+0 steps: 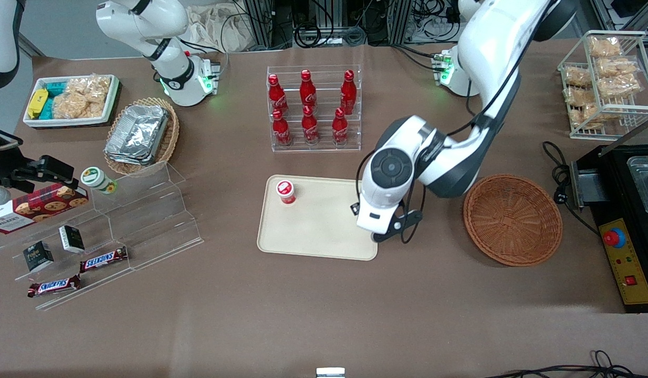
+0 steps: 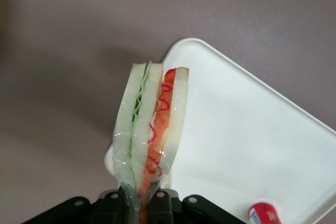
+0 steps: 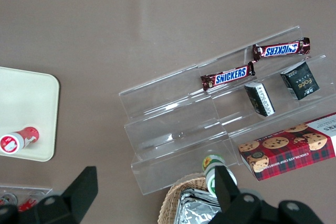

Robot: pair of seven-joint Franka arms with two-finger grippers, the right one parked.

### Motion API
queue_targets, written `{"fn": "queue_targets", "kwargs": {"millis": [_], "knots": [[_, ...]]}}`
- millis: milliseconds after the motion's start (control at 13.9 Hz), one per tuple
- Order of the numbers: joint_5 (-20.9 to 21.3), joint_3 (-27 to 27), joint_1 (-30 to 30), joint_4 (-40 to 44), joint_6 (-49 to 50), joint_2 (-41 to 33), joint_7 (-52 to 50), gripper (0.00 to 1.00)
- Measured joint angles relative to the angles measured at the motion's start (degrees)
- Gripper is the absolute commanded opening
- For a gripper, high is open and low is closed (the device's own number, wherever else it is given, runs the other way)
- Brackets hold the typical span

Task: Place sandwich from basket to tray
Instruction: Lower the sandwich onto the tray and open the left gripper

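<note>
**Sandwich held over the tray's corner**

The left arm's gripper [image 2: 140, 205] hangs above the corner of the flat rectangular cream-beige plastic tray [image 1: 313, 231] that lies nearest the front camera and toward the working arm's end of the brown tabletop [image 1: 324, 315]. Its jaws are clamped on the small triangular wedge sandwich of pale bread [image 2: 152, 135], which stands on edge in clear wrap, its green and red filling layers showing between the slices. The wrist view shows the sandwich over the rounded corner of the tray, partly over the tray surface and partly over the tabletop; it does not touch the tray. In the front view the arm's white wrist hides the sandwich.

The round shallow reddish-brown woven wicker basket [image 1: 513, 219] sits beside the tray toward the working arm's end, apart from it, with nothing showing inside.

A small red-and-white capped cup [image 1: 286, 191] stands on the tray near the corner farther from the front camera, toward the parked arm's end.

A clear acrylic rack with six red cola bottles [image 1: 312, 107] stands farther from the front camera than the tray. Toward the parked arm's end lie a lighter tan wicker basket of foil containers [image 1: 141, 137] and a clear stepped display stand [image 1: 145, 220] carrying two chocolate bars in brown wrappers [image 1: 103, 259]
</note>
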State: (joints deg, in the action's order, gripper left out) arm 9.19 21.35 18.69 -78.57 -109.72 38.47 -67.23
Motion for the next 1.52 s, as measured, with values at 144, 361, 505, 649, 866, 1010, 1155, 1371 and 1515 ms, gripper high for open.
{"fn": "queue_targets", "kwargs": {"millis": [144, 361, 505, 649, 866, 1010, 1155, 1371, 1515], "knots": [[0.0, 0.0, 0.29, -0.02, -4.33, 3.53, -0.34, 0.0], [0.0, 0.0, 0.6, -0.14, -8.07, 7.0, -0.46, 0.04], [0.0, 0.01, 0.85, -0.15, -8.92, 8.07, -0.5, 0.23], [0.0, 0.01, 0.95, -0.14, -9.55, 8.23, -0.58, 0.44], [0.0, 0.02, 0.97, -0.11, -9.69, 8.21, -0.68, 1.0], [0.0, 0.02, 0.94, 0.22, -9.67, 7.84, -1.58, 1.0], [0.0, -0.05, 0.63, 1.26, -7.76, 5.42, -3.97, 1.0], [0.2, -0.58, -2.3, 2.48, 2.08, -3.8, -4.83, 1.0], [0.43, -0.72, -5.7, 2.34, 6.77, -9.84, -3.95, 1.0]]}}
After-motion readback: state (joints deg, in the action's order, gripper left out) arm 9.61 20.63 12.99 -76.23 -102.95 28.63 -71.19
